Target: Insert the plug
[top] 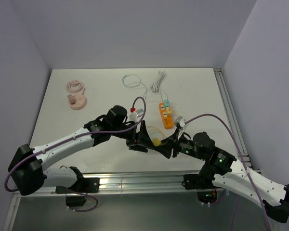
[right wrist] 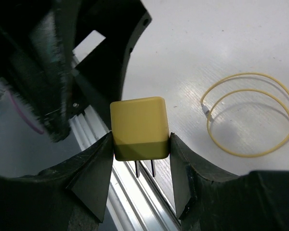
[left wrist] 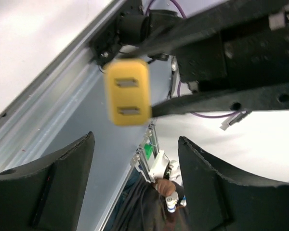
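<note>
The yellow plug [right wrist: 139,127] sits between the fingers of my right gripper [right wrist: 139,144], which is shut on its sides with the two metal prongs pointing toward my left gripper. In the left wrist view the plug [left wrist: 126,91] shows its prong face, blurred, ahead of my left gripper [left wrist: 135,139], whose jaws stand wide apart with nothing between them. From above, both grippers meet near the table's front edge around the plug [top: 156,141]. The orange power strip [top: 165,114] lies farther back, with small plugs at its far end.
A loose yellow cable [right wrist: 260,115] lies on the table beside the right gripper. A white adapter [top: 137,114], coiled white cables [top: 131,81] and pink ring pieces [top: 75,88] sit farther back. The metal rail [top: 135,178] runs along the front edge.
</note>
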Controlling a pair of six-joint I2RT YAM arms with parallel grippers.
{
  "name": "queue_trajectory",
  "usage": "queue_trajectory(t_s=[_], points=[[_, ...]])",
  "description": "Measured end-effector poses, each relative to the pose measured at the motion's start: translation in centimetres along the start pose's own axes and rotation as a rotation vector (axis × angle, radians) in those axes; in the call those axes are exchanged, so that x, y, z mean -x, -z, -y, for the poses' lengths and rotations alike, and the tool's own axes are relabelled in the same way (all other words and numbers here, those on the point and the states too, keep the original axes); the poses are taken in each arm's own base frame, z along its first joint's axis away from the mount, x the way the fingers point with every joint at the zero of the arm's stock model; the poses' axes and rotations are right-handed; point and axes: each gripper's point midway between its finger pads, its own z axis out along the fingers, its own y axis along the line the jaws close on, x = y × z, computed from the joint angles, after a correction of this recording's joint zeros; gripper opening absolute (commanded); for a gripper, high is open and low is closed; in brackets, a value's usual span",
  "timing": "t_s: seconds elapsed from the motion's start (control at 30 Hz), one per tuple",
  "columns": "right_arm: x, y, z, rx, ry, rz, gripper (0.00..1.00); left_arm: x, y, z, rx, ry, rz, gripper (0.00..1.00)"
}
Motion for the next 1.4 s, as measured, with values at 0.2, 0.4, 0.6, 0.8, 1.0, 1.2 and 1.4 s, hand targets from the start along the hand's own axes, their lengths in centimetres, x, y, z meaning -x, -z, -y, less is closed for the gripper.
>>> queue_trajectory(t_s=[0.2,0.4,0.6,0.8,1.0,1.2,1.4], points=[[0.0,0.3,-1.2,0.068,0.012,-0.004,0.0,0.7,0.4,-0.7,0.031,0.004,0.024,0.68],[-1.3,-0.1,-1.9,0.101,0.021,-0.063,0.0,1.0,0.1,-0.9,0.039,0.007,0.024,0.6],[-2.2,-0.5,-2.6,0.115,0.037,-0.096,0.0,1.1,0.0,-0.9,0.033,0.003,0.021,0.59],[-2.7,-1.0,-2.4,0.094,0.044,-0.112,0.0,1.0,-0.2,-1.1,0.039,0.007,0.017,0.55],[-2.3,-0.8,-2.4,0.086,0.05,-0.091,0.0,0.9,-0.2,-1.1,0.037,0.003,0.011,0.53],[-2.1,-0.8,-2.3,0.076,0.054,-0.078,0.0,0.5,-0.4,-1.2,0.035,-0.009,-0.01,0.54],[-2.0,-0.8,-2.2,0.071,0.054,-0.072,0.0,0.3,-0.7,-1.5,0.041,-0.011,-0.025,0.54]])
